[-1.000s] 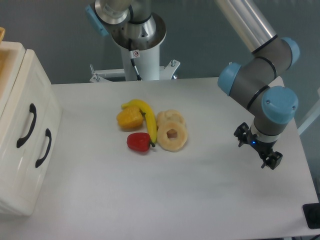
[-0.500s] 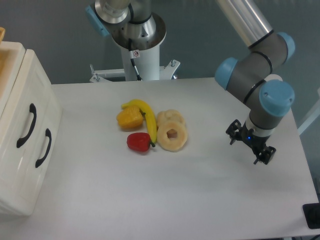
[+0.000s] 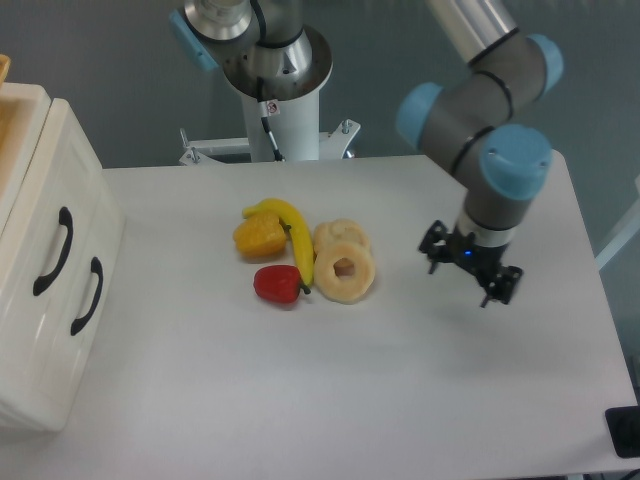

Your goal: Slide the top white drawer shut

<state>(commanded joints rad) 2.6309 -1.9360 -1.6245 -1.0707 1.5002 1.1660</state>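
Worktop: matte white surface, flat, filling most of the view; a small dark object sat at its near right corner.
Cabinet: cream-white glossy plastic at the left edge of the worktop, box-shaped with moulded panel fronts.
Lower drawer: one black curved handle, front flush with the cabinet.
Top white drawer: upper of the two, black curved handle on its front; the front stood close to the cabinet face, and whether a gap remained could not be told from this angle.
Claw: black, two-fingered, hung above the right half of the worktop, well apart from the cabinet; gripping nothing; the fingers were spread wide apart.
Arm: grey joints with blue caps, silver tube running up out of frame.
In between: a cluster of toy fruit lay mid-worktop between claw and cabinet.
Red piece: rounded, glossy, nearest of the cluster.
Rings: two pale rings with centre holes, overlapping, just right of the banana.
Banana: yellow, curved, touching the orange lump on its left.
Base: white pedestal with metal flange, behind the far edge of the worktop.
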